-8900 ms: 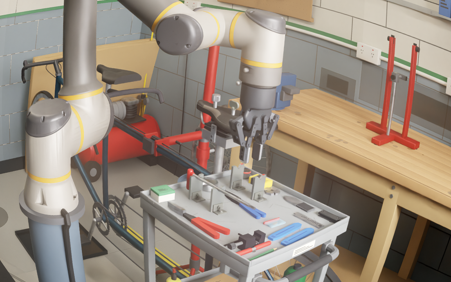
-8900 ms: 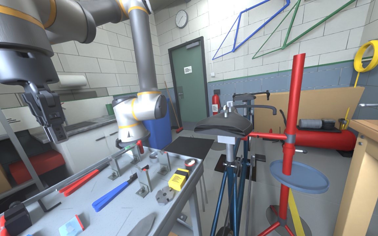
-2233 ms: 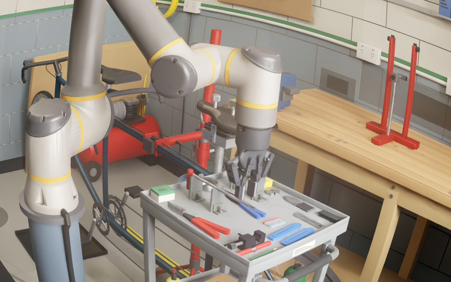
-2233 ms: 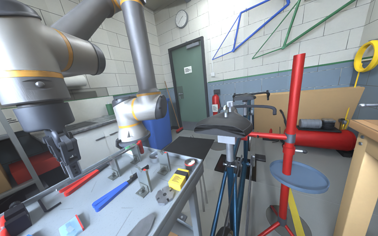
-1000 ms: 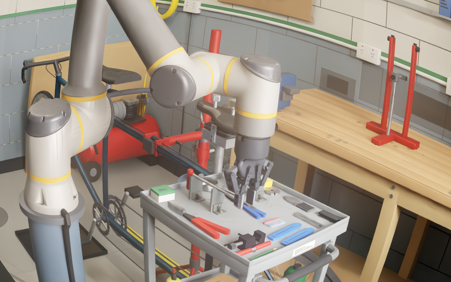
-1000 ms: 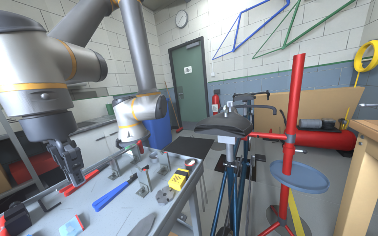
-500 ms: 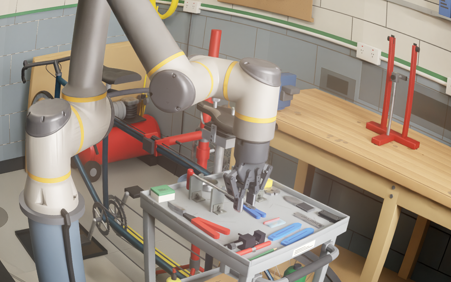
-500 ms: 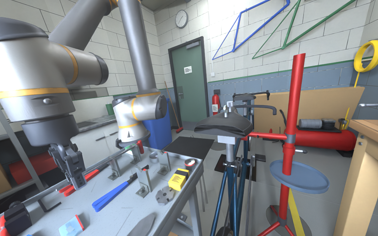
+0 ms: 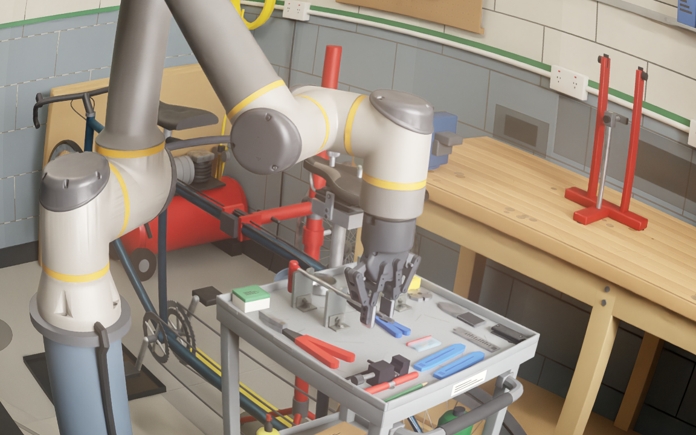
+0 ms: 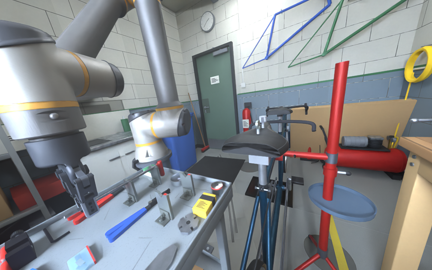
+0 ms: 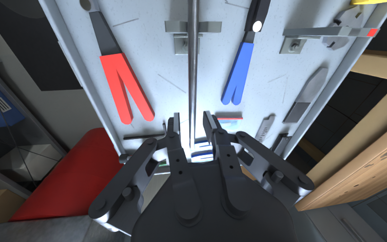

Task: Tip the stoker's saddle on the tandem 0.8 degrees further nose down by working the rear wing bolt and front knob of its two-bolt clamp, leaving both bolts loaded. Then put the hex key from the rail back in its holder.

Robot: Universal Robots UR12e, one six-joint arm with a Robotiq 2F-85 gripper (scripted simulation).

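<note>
My gripper (image 9: 376,315) (image 10: 88,209) (image 11: 191,125) points down over the grey tool tray (image 9: 378,330), open and empty, astride the free end of a long steel rod (image 11: 192,72) (image 9: 322,285) that rests in upright brackets. The rod has a red grip (image 9: 292,269) at its far end. A small black hex key (image 10: 54,235) (image 11: 144,137) lies flat on the tray near the gripper. The stoker's saddle (image 10: 256,142) (image 9: 337,176) stands on its seatpost behind the tray, with a wing bolt (image 10: 262,121) on top of it.
The wooden workbench (image 9: 583,227) stands right of the tray. Red-handled pliers (image 9: 315,347) (image 11: 119,78) and blue-handled pliers (image 11: 238,70) (image 10: 130,220) flank the rod. A red repair stand (image 10: 333,134) holds the tandem frame, and a yellow box (image 10: 204,205) sits near the tray edge.
</note>
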